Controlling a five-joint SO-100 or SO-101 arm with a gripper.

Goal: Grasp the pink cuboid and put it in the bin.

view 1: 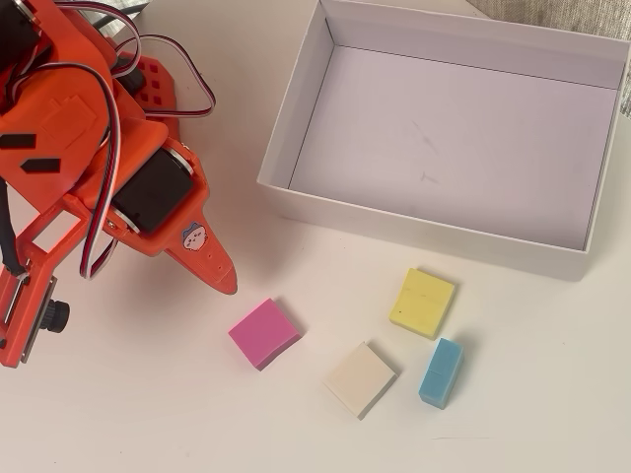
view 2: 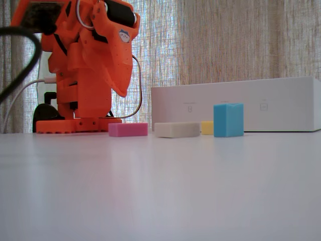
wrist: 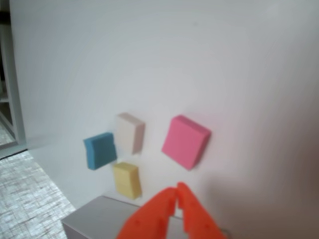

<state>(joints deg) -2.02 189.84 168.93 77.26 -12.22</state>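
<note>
White table (view 1: 148, 414): cream block (view 1: 361, 378) just beside pink cuboid (view 1: 264, 333), tool (wrist: 177, 193) apart

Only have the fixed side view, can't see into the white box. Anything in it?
Observer: No. The overhead view shows the shallow white cardboard bin with a bare floor.
Operator: Jaws open or shut?
Observer: Shut. In the wrist view the orange tips meet.
Operator: Are they over the pink one?
Observer: No. In the overhead view they sit up and to the left of the flat magenta-pink foam cuboid, apart from it.
</note>
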